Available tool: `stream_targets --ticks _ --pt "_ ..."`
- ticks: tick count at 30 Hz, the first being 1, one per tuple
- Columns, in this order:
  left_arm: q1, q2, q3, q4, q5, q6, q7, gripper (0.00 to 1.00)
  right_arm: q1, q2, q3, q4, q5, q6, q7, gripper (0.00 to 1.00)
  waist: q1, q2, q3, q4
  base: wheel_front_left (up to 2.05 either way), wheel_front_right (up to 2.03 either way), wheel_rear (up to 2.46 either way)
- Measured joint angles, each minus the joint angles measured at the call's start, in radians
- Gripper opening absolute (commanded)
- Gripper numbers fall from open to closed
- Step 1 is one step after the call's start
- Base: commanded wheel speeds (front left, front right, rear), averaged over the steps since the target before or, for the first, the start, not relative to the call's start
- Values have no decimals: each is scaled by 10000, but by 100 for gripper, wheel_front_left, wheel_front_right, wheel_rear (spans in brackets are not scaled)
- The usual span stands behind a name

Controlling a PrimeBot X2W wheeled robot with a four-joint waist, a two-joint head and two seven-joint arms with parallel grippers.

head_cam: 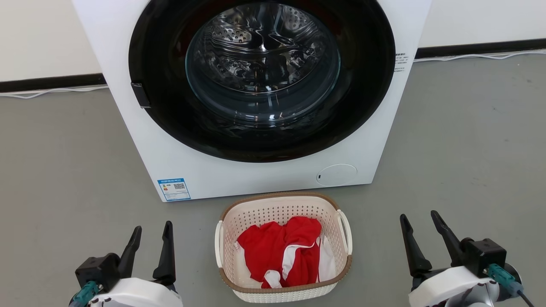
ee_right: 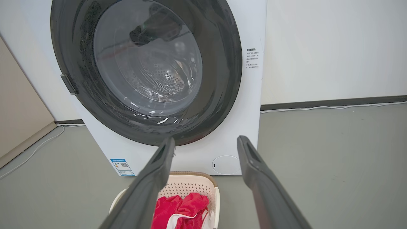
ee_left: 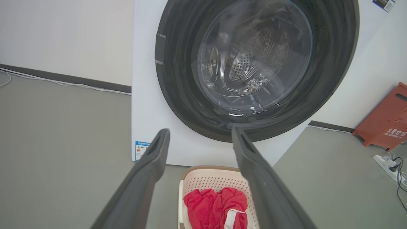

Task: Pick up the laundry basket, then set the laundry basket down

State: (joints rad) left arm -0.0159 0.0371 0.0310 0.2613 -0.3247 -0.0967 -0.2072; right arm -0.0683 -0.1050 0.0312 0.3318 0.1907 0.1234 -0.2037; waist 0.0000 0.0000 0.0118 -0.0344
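**Two open grippers flank a laundry basket in front of a washing machine**

Seen from the head, the laundry basket sits on the grey floor at 6 o'clock in the frame. The white washing machine stands just beyond it at 12 o'clock, its round door shut. A red and white garment lies crumpled inside the basket.

The left gripper is at the basket's 9 o'clock and the right gripper at its 3 o'clock. Both are well apart from it, and both have their fingers spread wide with nothing between them. This stance probably suits a two-handed lift, since each arm faces one of the white loop handles on the basket's sides. Neither gripper touches the basket, so the pick-up looks not yet begun.

The head view alone shows both grippers and the whole basket together, which makes the gaps on each side easy to judge. Each wrist view cuts the basket off at 6 o'clock, behind that arm's own fingers. The left wrist view adds a red box and a power strip on the floor at 3 o'clock. The right wrist view adds a beige panel at 9 o'clock.
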Motion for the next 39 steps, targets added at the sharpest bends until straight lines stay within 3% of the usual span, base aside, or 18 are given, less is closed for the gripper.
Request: stream_targets --ticks 16,39 --pt "-1 12 -29 25 1722 58 -435 100 -52 -65 61 69 -1916 10 -445 100 0 0 11 -59 0 0 0" --pt "-1 17 -59 194 1724 84 -439 100 -188 -65 -25 81 -1921 12 -445 100 0 0 54 -25 0 0 0"
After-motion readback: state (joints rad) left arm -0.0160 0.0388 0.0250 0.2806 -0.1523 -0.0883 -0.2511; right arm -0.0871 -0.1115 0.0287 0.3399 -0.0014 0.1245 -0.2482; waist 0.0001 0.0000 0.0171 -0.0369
